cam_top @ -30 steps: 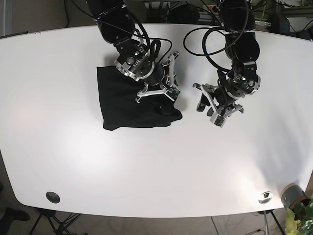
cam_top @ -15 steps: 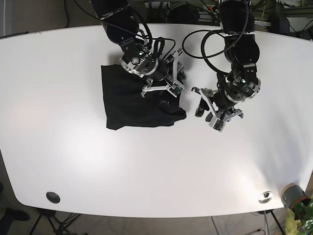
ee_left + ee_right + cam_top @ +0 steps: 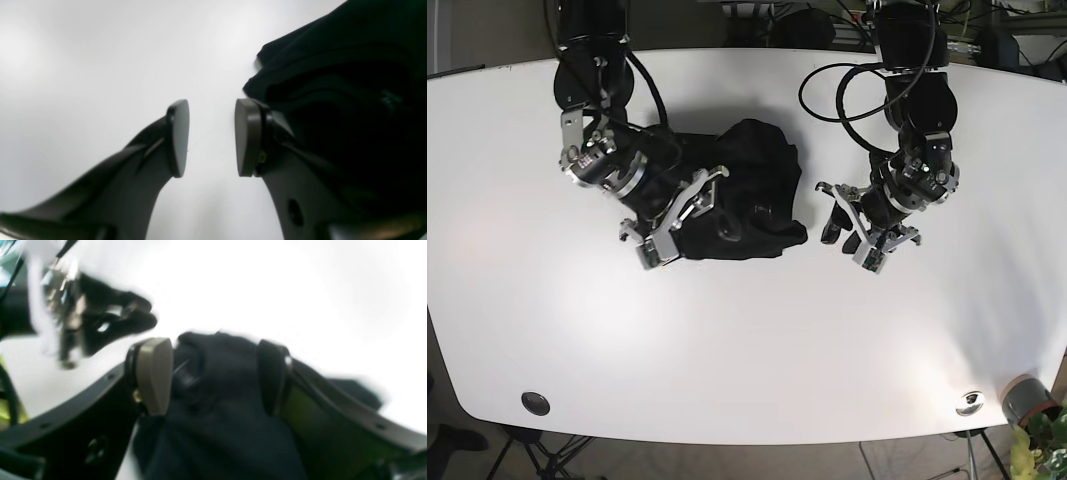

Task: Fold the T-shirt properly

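The black T-shirt [image 3: 747, 195] lies bunched in the middle of the white table [image 3: 747, 340], with a raised hump at its far right. My right gripper [image 3: 669, 232] is at the shirt's left front edge. In the right wrist view, dark fabric [image 3: 217, 373] fills the gap between the fingers of my right gripper [image 3: 213, 376]. My left gripper [image 3: 839, 225] is open and empty just right of the shirt's right edge. In the left wrist view, the shirt [image 3: 340, 100] lies beyond one finger of the left gripper [image 3: 210, 136].
A black round cap [image 3: 535, 403] sits at the table's front left. A metal disc [image 3: 970, 402] and a grey cup [image 3: 1025, 398] with a plant are at the front right. Cables hang at the back.
My right arm has swung left and toward the front. The shirt has bunched up and shifted right, toward the left gripper. The left gripper has barely moved.
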Robot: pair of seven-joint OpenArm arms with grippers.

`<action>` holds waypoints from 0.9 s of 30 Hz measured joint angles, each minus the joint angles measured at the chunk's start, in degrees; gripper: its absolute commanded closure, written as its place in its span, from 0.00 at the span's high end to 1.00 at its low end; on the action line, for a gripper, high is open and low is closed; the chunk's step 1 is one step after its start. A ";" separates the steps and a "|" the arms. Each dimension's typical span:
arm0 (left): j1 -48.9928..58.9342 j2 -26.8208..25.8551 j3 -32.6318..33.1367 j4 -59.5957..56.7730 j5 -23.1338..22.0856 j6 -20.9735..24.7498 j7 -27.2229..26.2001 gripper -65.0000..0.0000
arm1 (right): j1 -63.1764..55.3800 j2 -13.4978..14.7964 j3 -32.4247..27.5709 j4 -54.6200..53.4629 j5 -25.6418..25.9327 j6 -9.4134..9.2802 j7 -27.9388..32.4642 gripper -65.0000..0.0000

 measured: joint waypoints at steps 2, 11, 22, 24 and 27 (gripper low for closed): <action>-0.26 -0.48 2.01 0.00 -1.57 0.07 -0.04 0.32 | 1.77 1.03 1.20 -1.16 0.52 0.02 0.59 0.59; 0.17 -0.31 14.97 3.26 -4.57 -0.02 0.15 0.32 | 10.56 6.05 3.17 -16.50 0.24 0.00 0.04 0.34; 6.21 -0.55 25.46 7.39 -4.83 -0.39 -0.13 0.32 | 17.88 7.43 2.89 -33.59 -6.38 0.13 4.00 0.22; 7.02 -0.98 25.42 7.39 -4.74 -0.02 -0.17 0.32 | 17.99 6.88 2.91 -34.84 -8.33 0.57 5.51 0.22; 8.35 -2.08 25.55 6.95 -4.61 -0.02 -0.07 0.32 | 18.16 5.57 2.84 -37.57 -11.34 0.76 7.34 0.22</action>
